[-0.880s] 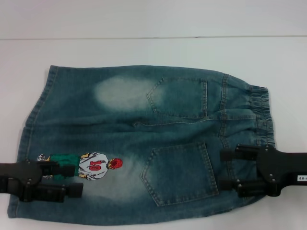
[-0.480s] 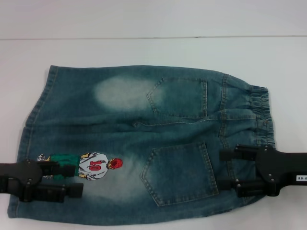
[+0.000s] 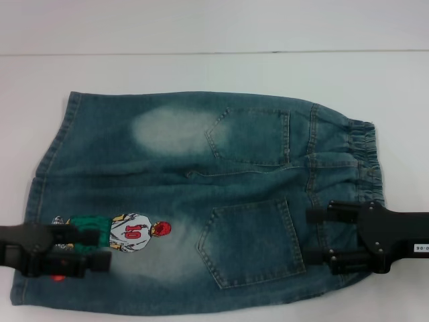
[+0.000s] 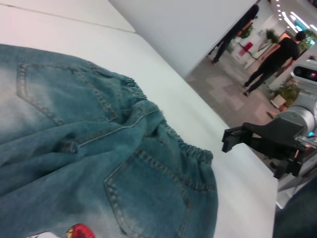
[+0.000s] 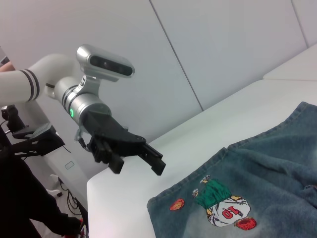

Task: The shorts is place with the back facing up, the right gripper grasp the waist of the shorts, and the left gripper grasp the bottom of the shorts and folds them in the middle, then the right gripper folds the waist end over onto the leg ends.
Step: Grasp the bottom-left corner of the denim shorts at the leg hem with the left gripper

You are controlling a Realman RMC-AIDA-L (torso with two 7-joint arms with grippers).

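The shorts [image 3: 201, 188] lie flat on the white table, back up, both back pockets showing. Their ruffled waist [image 3: 365, 157] points right and the leg hems [image 3: 40, 194] point left, with the cartoon figure [image 3: 134, 231] on the near leg. My left gripper [image 3: 97, 248] hovers open over the near hem beside the figure. Over the near end of the waist my right gripper [image 3: 318, 235] stands open, holding nothing. The right wrist view shows the left gripper [image 5: 136, 158] raised above the hem corner. The left wrist view shows the right gripper [image 4: 230, 141] off beyond the waist [image 4: 193, 151].
The white table [image 3: 201, 67] runs on behind the shorts to a seam in the tabletop. In the left wrist view the table's edge [image 4: 257, 168] drops off near the right arm, with people standing in a hall beyond.
My left gripper has shifted a little to the left; a small red embroidered patch now shows beneath it. The right gripper and the shorts have not moved.
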